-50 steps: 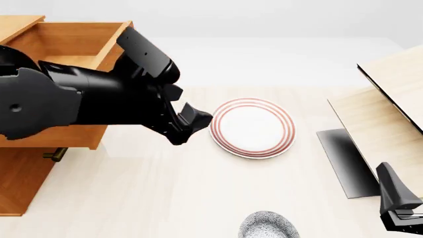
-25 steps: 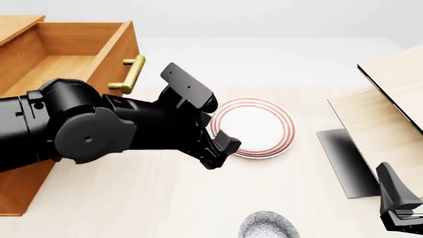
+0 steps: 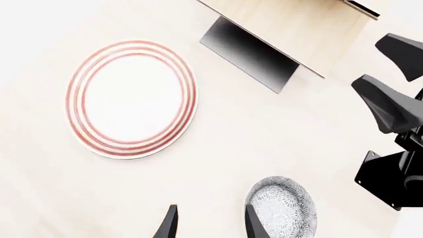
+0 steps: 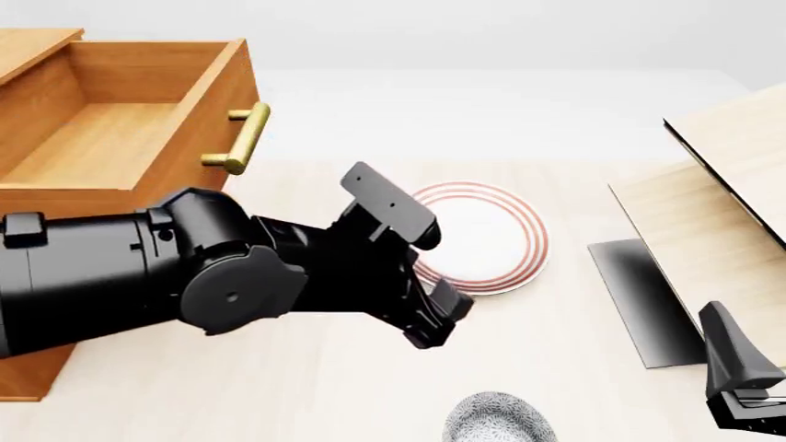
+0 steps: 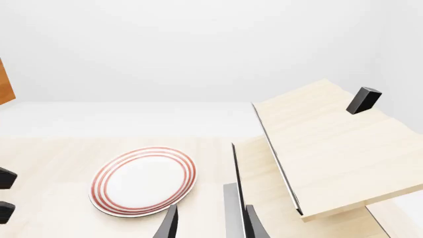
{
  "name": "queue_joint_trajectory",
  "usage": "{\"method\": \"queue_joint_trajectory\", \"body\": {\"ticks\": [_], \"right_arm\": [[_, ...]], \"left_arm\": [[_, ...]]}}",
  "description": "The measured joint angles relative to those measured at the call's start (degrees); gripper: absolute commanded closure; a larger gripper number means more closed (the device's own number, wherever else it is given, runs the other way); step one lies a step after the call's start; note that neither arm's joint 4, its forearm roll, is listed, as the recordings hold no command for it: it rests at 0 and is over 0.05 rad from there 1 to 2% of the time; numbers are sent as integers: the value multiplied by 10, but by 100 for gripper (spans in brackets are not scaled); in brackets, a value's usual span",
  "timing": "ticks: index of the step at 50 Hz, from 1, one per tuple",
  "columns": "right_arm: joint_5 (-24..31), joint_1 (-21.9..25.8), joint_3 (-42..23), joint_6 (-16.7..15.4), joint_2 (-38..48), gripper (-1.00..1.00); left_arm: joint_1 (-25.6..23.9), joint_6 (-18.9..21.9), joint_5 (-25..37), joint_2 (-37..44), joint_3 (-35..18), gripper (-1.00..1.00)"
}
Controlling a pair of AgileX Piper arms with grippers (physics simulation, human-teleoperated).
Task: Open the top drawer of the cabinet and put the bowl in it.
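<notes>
The top drawer [image 4: 117, 120] of the cabinet [image 4: 37, 359] stands pulled out at the far left of the front view, its deep wooden box bare inside and its brass handle [image 4: 242, 138] facing the middle of the table [image 4: 307, 387]. No brand, label or writing can be read on anything in view.

The left gripper [image 4: 440, 318] hangs over the table between the drawer and the bowl [image 4: 498, 419], its bulky black arm reaching in from the left and covering part of the plate [image 4: 485, 235], a flat white one with red rings. In the left wrist view its two fingertips [image 3: 168, 225] stand apart with only tabletop between them, so the jaws are parted and hold nothing; one tip lies just beside the rim of the bowl [image 3: 283, 208], though I cannot tell whether they touch.

The bowl, white with a dense dark-blue pattern, sits upright on the table at the near edge of the front view, nearer than the plate and well apart from the drawer.

The right gripper [image 4: 741, 382] rests at the near right corner, by a pale wooden structure [image 4: 712, 212] with a dark panel [image 4: 639, 295] beside it. Its fingers [image 5: 170, 224] show a gap with nothing in it, so it is parted and empty. The right wrist view shows the plate [image 5: 143, 180] on the table ahead.
</notes>
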Motion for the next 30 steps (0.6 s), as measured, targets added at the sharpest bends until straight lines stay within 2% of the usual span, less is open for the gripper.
{"method": "queue_joint_trajectory", "body": {"ticks": [30], "right_arm": [[0,0,0,0,0,-100]], "left_arm": [[-32,-28,-36,67,-1,-100]]}}
